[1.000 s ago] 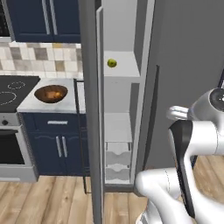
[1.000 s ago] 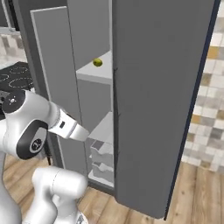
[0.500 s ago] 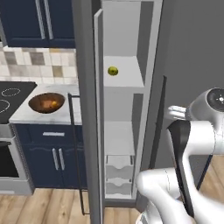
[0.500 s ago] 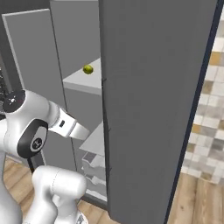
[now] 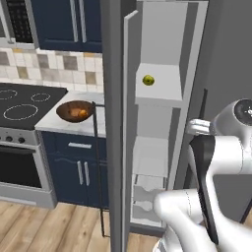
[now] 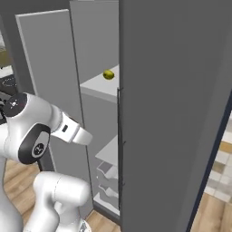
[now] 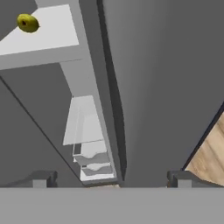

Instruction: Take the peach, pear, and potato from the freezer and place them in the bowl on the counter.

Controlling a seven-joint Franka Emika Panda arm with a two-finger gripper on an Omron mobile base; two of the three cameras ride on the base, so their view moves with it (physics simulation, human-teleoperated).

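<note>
The freezer stands open, its white shelves showing. The yellow-green pear lies alone on the upper shelf, also seen in the right base view as the pear and at the hand view's top left as the pear. My gripper is open and holds nothing, well short of the pear and below it, facing the freezer's inside. The brown bowl sits on the counter left of the freezer door, with the orange peach inside. The potato is hidden.
The open grey freezer door with its dark handle stands between counter and shelves. A black stove and navy cabinets lie to the left. A large grey door closes off the right. White drawers sit low in the freezer.
The whole picture has shifted in both base views, so the base has driven; the freezer shelves now look larger and nearer. The gripper stays open and the pear has not moved.
</note>
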